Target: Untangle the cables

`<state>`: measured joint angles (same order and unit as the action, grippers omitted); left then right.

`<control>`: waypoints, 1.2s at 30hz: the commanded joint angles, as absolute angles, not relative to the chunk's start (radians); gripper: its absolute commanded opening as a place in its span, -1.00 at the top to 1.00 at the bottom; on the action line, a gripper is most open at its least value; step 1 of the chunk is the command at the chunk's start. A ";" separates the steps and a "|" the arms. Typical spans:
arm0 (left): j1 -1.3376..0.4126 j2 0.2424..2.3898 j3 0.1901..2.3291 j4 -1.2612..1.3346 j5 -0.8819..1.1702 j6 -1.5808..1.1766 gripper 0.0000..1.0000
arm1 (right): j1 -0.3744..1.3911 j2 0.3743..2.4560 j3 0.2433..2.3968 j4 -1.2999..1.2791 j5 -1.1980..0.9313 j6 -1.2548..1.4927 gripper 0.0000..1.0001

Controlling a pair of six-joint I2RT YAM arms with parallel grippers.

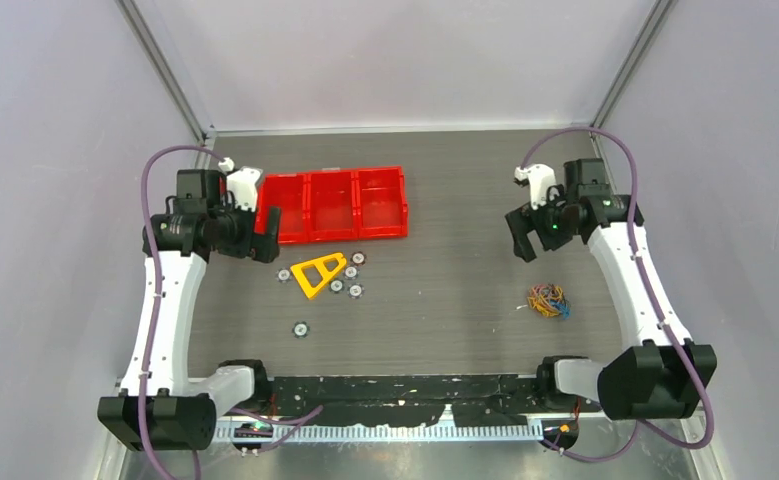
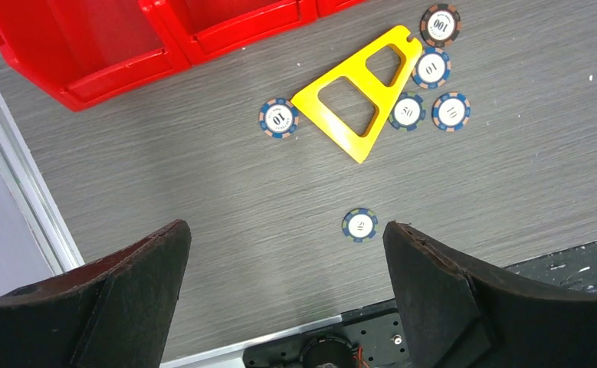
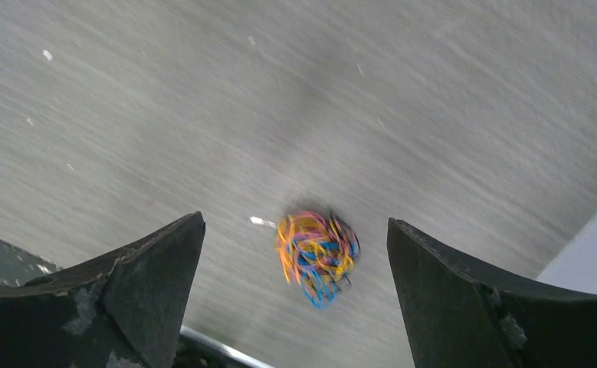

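- Two grippers hang above the grey table (image 1: pixel 445 270) in the overhead view. The left gripper (image 1: pixel 265 233) is near the left edge and the right gripper (image 1: pixel 526 236) is near the right edge, well apart from each other. Both have their jaws spread and hold nothing.
- In the same view, the cables (image 1: pixel 547 300) lie as one small tangle of orange-yellow, blue and dark strands. They are on the table close to the right edge, nearer the front than the right gripper and apart from it.
- A red tray (image 1: pixel 330 205) with three compartments sits toward the far-left corner. Just in front of it lie a yellow triangle frame (image 1: pixel 318 273) and six poker chips (image 1: pixel 355 291); one chip (image 1: pixel 301 328) is off by itself nearer the front edge.
- In the left wrist view, the left gripper (image 2: pixel 287 230) has its jaws wide apart over bare table, with the lone chip between them further off. Beyond it is the yellow triangle frame (image 2: pixel 308 105), with a chip marked 10 (image 2: pixel 279 118) just beside its left corner and four chips clustered along its right side (one reads 100, one 50). The red tray (image 2: pixel 88 54) fills the upper left.
- In the right wrist view (blurred), the right gripper (image 3: pixel 295 222) has its jaws spread wide. The cables (image 3: pixel 316 257) lie on the table between the fingers in the picture, untouched; single strands cannot be traced.
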<state>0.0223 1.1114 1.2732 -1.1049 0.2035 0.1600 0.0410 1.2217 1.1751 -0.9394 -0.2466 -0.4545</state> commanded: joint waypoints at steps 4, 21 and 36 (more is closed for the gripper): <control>-0.058 1.075 1.291 -1.092 0.217 0.193 -0.98 | -0.203 1.324 1.234 -1.187 -0.219 -0.801 -0.90; -0.166 1.044 1.259 -1.007 0.274 0.180 -0.98 | -0.280 1.603 1.019 -0.976 -0.092 -0.922 -0.93; -0.168 1.059 1.233 -0.891 0.440 0.123 -0.98 | -0.040 1.666 1.137 -1.039 -0.357 -0.845 0.88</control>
